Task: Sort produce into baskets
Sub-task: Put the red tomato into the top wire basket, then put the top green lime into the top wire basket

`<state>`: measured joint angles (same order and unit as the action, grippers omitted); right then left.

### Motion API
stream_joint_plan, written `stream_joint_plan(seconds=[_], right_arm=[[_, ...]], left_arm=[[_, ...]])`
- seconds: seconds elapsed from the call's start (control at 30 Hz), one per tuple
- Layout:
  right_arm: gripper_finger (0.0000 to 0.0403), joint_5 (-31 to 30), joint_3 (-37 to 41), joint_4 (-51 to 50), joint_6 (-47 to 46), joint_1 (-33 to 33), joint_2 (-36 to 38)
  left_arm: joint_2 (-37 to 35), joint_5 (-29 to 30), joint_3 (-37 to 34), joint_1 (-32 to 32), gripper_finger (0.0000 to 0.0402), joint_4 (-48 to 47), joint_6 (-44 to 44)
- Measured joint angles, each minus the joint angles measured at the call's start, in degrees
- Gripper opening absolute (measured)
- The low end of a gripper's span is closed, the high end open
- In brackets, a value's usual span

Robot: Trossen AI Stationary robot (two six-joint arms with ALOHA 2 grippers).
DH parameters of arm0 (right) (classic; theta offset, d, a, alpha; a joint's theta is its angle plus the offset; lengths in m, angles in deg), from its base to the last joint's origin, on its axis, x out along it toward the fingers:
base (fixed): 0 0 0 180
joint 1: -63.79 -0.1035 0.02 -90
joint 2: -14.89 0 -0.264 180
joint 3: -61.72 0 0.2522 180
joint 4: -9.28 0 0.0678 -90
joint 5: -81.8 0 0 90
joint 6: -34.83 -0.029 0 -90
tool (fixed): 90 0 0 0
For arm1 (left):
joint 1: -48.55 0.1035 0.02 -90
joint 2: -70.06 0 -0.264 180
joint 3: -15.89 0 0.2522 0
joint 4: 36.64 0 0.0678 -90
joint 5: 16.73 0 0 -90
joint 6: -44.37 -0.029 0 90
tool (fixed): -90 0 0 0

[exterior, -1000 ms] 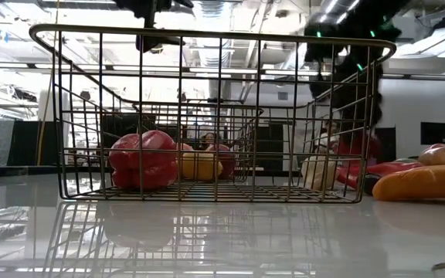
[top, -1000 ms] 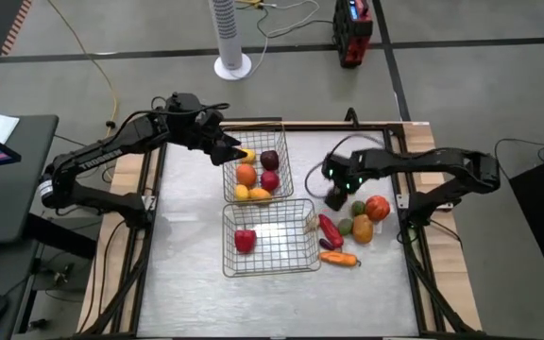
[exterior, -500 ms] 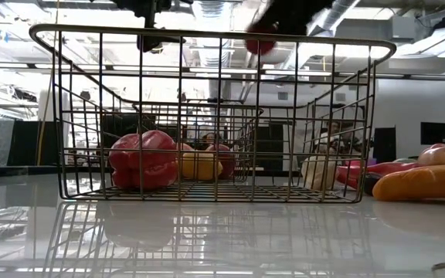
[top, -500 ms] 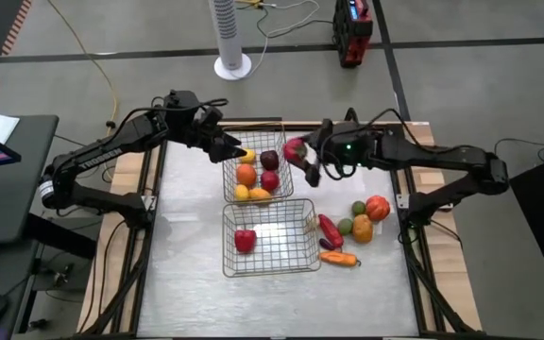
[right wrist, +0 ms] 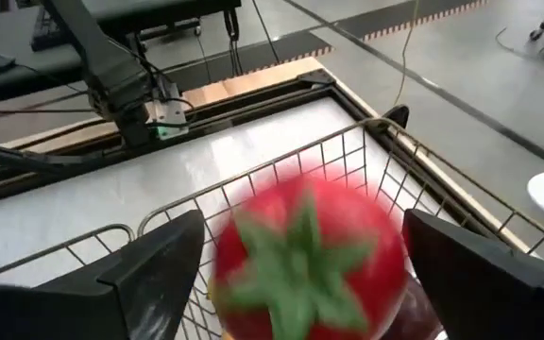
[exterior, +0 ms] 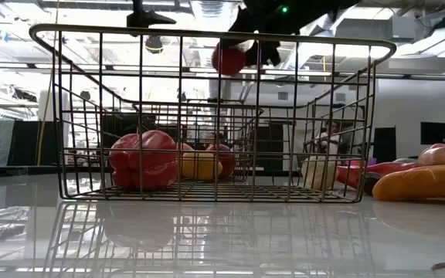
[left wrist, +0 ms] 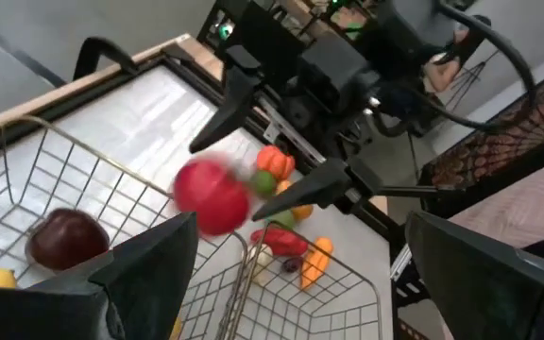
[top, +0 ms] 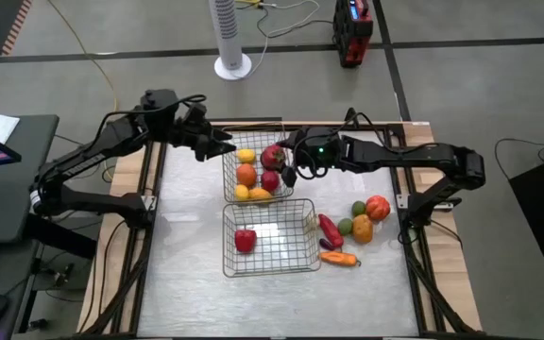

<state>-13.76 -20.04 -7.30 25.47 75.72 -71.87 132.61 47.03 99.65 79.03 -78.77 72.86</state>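
Note:
A red tomato (top: 274, 156) with a green stem top (right wrist: 302, 247) is in mid-air, blurred, above the far wire basket (top: 281, 127). My right gripper (top: 287, 162) is open just above it, its fingers spread on either side and apart from it. The tomato hangs below the gripper in the low view (exterior: 229, 59). The far basket holds yellow, orange and dark red pieces (top: 246, 174). The near basket (top: 306, 247) holds a red pepper (top: 245, 240). My left gripper (top: 217, 146) is open and empty at the far basket's left rim.
Loose produce lies on the table right of the near basket: a red-orange tomato (top: 377, 206), an orange piece (top: 362, 228), two green rounds (top: 346, 226), a red chili (top: 330, 229) and a carrot (top: 340, 258). The two grippers face each other across the far basket.
My right gripper has risen from the loose pile and swung toward the table's far left with the red tomato, ending above the far basket. The tomato now shows blurred between the spread fingers. My left gripper has drawn back a little toward the table's left edge.

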Motion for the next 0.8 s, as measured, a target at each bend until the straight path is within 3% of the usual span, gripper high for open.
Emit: stream_joint_plan(seconds=[0.23,0.53,0.8], right_arm=[[0.0392,0.8,0.0,-3.3,0.5,1.0,2.8],[0.0391,-2.7,-0.1,-34.9,-4.1,-0.4,10.9],[0.0391,1.7,-0.1,-59.8,-14.4,-0.7,11.4]], left_arm=[[-0.3,0.6,0.0,0.0,0.0363,-0.9,-0.4],[-0.3,3.5,0.0,0.0,0.0363,-1.9,-2.4],[-0.1,4.0,0.0,0.0,0.0363,-1.6,-4.0]])
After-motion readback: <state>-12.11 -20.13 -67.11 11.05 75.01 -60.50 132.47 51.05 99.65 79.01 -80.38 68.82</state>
